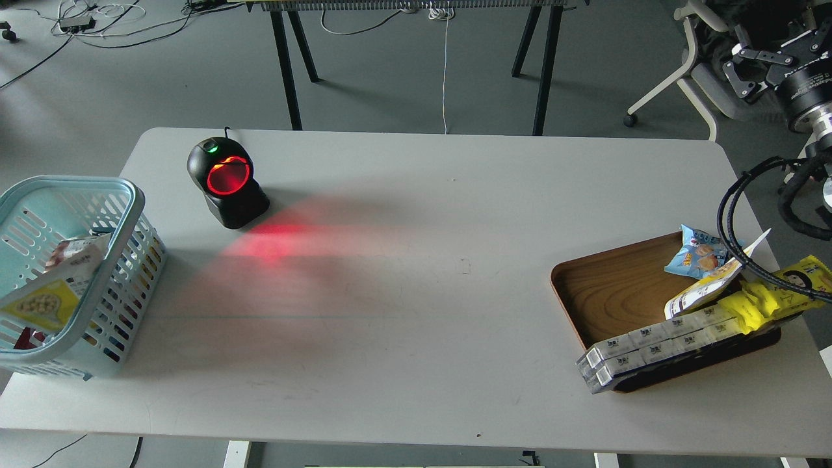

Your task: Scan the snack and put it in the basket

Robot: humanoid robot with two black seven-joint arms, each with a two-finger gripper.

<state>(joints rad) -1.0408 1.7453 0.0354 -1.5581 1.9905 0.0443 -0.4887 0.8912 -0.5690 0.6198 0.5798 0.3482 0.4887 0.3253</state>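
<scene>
Yellow snack pouch lying tilted, apparently propped, inside light blue lattice basket, table's left edge

A single head view looks forward and steeply down from above the near long edge of a pale grey rectangular table, far enough back to take in the whole tabletop. Beyond the table's far edge lie grey floor and black trestle legs (cables trail there too). No second view overlaps this one.
</scene>
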